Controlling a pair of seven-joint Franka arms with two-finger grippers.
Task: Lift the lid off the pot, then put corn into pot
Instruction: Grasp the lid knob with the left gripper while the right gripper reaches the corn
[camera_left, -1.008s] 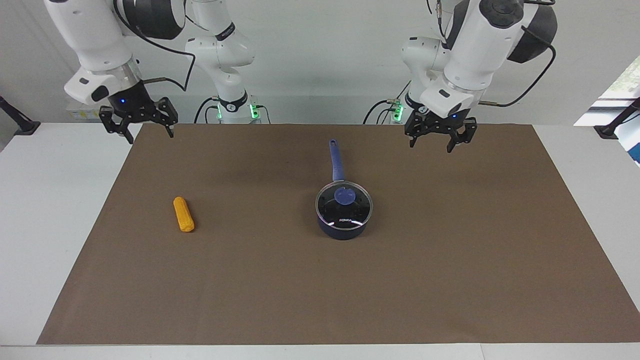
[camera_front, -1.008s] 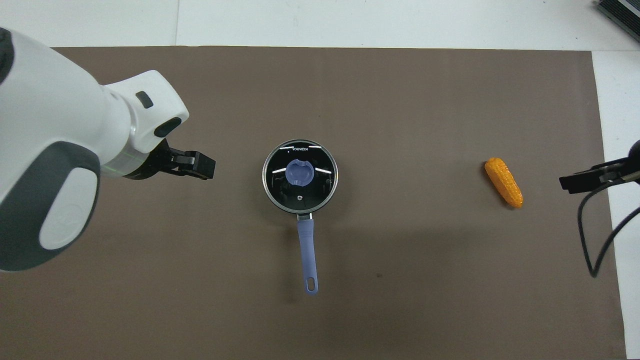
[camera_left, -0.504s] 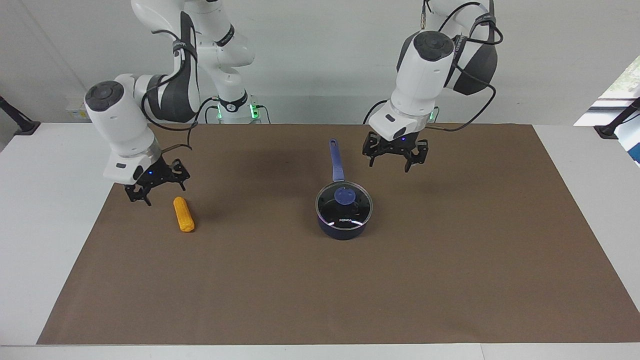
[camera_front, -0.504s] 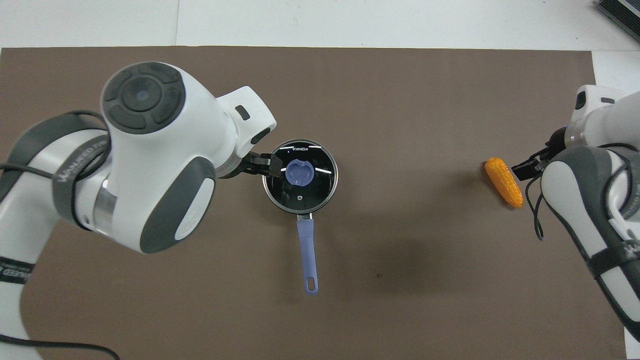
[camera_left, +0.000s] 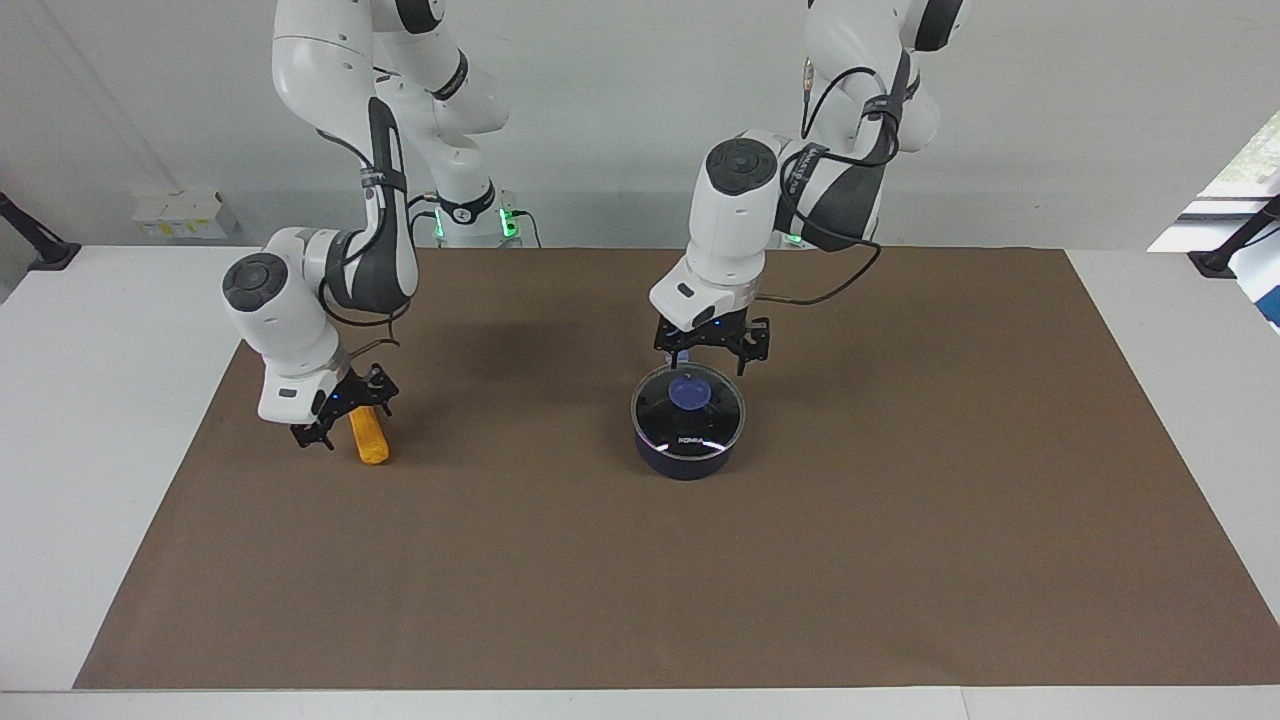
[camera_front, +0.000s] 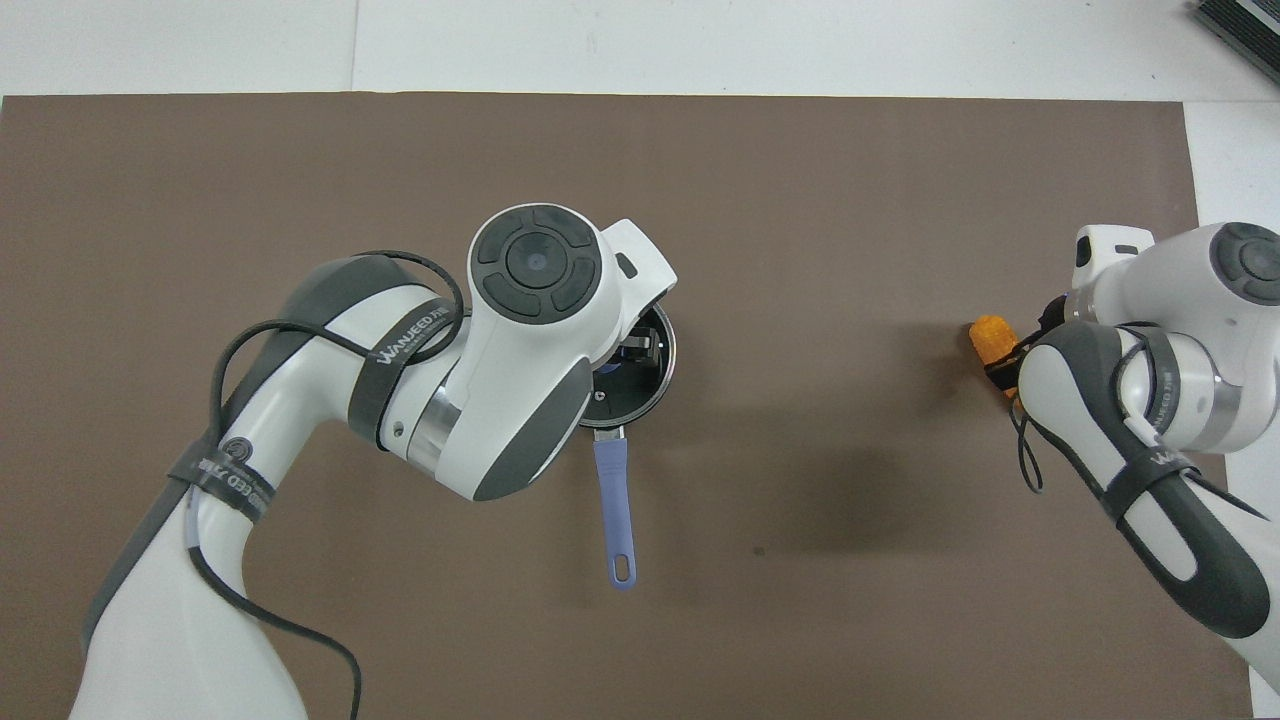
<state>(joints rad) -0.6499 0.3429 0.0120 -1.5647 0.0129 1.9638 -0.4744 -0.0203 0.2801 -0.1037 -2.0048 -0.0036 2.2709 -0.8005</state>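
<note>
The navy pot (camera_left: 685, 462) stands mid-table with the glass lid (camera_left: 705, 425) on it, the blue knob (camera_left: 690, 392) showing. My left gripper (camera_left: 712, 362) hangs open just above the knob, not touching it. In the overhead view the left arm covers most of the lid (camera_front: 652, 368); the pot's blue handle (camera_front: 612, 500) points toward the robots. The orange corn (camera_left: 372, 440) lies toward the right arm's end of the table. My right gripper (camera_left: 348, 422) is open and low at the corn's nearer end. In the overhead view only the corn's end (camera_front: 988, 335) shows.
A brown mat (camera_left: 900, 520) covers most of the white table (camera_left: 90, 420). Nothing else stands on it. Black clamp posts (camera_left: 35, 245) sit at the table's corners nearest the robots.
Both arms have come down and moved inward. The left gripper went from beside the pot to over the lid's knob. The right gripper dropped to the corn.
</note>
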